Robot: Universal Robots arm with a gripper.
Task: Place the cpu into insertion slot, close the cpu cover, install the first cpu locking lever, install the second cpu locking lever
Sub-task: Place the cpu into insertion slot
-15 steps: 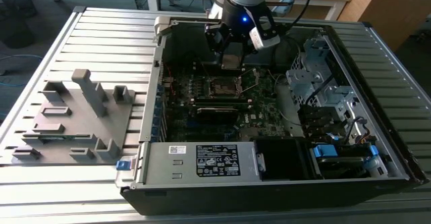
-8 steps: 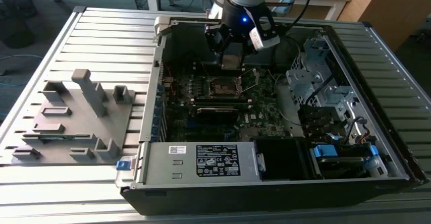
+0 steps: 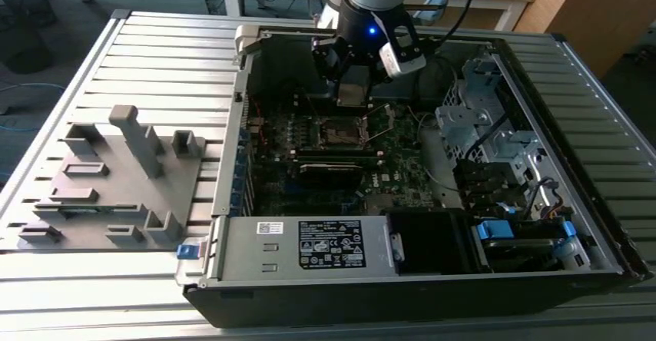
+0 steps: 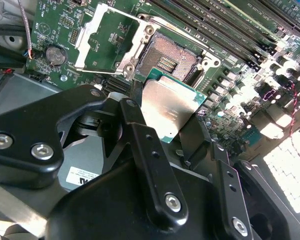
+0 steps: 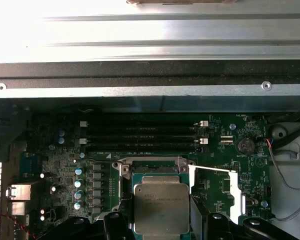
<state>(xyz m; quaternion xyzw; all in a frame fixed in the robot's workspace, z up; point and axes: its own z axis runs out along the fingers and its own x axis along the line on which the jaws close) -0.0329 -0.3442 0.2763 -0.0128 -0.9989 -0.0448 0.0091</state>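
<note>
In the exterior view my gripper (image 3: pixel 354 87) hangs inside the open computer case, just above the motherboard. It is shut on the cpu (image 3: pixel 352 95), a flat square chip with a dull metal top. In both wrist views the two black fingers (image 5: pixel 119 222) clamp opposite edges of the cpu (image 5: pixel 161 207) (image 4: pixel 167 107). The chip hovers beside and slightly over the open insertion slot (image 4: pixel 172 57) (image 5: pixel 157 167) without sitting in it. The silvery cpu cover (image 4: pixel 102 37) (image 5: pixel 234 192) stands swung open next to the slot.
The case wall (image 3: pixel 241 126) rings the board. A grey power box with a white label (image 3: pixel 307 245) spans the near side, and a drive cage with cables (image 3: pixel 482 126) stands on the exterior view's right. Memory slots (image 5: pixel 140 135) lie on the near side of the slot. A grey fixture (image 3: pixel 113 180) sits on the table.
</note>
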